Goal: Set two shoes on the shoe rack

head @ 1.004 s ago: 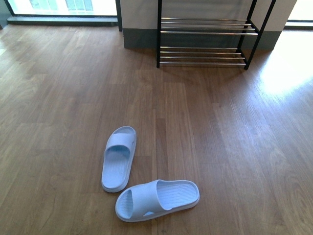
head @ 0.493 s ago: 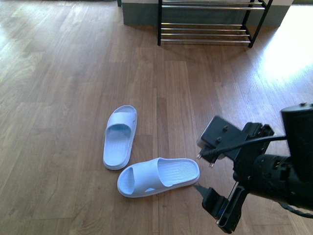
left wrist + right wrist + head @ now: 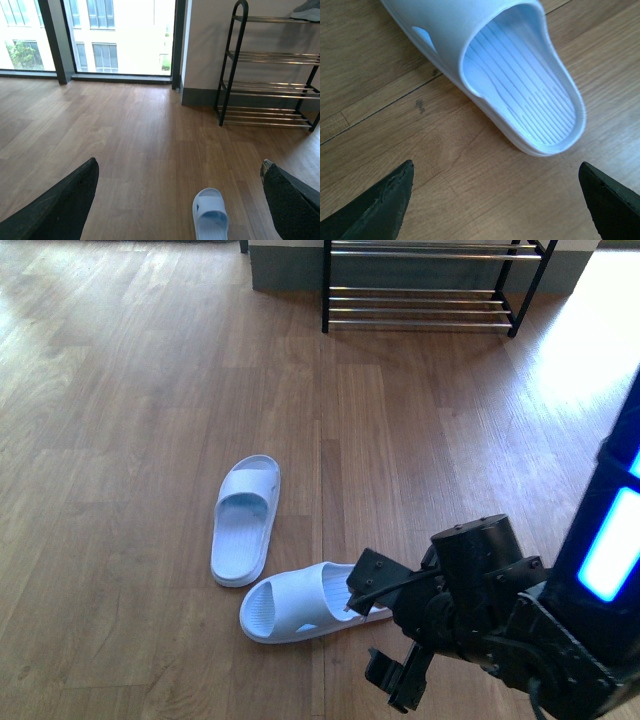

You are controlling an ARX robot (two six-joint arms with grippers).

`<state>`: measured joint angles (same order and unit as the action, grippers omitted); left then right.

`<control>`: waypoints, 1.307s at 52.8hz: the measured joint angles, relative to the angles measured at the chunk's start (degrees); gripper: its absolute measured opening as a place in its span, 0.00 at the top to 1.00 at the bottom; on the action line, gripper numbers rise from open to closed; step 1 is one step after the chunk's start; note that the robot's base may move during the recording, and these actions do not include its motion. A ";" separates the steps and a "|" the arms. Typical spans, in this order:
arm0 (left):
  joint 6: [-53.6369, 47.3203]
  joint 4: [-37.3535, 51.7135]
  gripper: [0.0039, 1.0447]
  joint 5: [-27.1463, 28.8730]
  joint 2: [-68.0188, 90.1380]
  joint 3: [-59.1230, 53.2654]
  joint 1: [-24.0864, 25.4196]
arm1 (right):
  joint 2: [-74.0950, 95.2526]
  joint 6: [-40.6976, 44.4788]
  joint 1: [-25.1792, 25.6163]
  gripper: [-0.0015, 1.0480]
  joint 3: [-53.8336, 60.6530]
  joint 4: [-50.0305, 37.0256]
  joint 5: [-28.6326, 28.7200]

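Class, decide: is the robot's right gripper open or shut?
Open. In the right wrist view the right gripper shows its two dark fingertips far apart, bare floor between them, the sandal beyond, untouched.

likely a home, wood floor, shoe rack, tall windows

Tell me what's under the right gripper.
The nearer slide sandal lies on the wooden floor beneath the open right gripper; the right wrist view shows its ribbed heel end. In the front view the right arm covers that heel.
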<state>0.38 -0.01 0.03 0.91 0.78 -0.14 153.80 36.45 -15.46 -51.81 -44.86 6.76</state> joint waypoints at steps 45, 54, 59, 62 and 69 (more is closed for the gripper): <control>0.00 0.00 0.09 0.02 0.00 0.00 0.00 | 16.06 -5.84 -6.84 0.09 -21.94 6.56 1.42; 0.00 0.00 0.09 0.02 0.00 0.00 0.00 | 17.35 -6.58 -7.21 0.29 -23.63 7.37 1.20; 0.00 0.00 0.09 0.02 0.00 0.00 0.00 | 17.49 -6.95 -7.08 0.44 -24.15 7.41 0.87; 0.00 0.00 0.09 0.00 0.00 0.00 0.00 | 17.53 -7.10 -7.02 0.50 -24.39 7.41 0.72; 0.00 0.00 0.09 0.02 0.00 0.00 0.00 | 17.66 -7.72 -6.80 0.69 -24.79 7.23 0.15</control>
<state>0.38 -0.01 0.05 0.91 0.78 -0.14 171.46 28.73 -22.26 -76.60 -37.63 6.92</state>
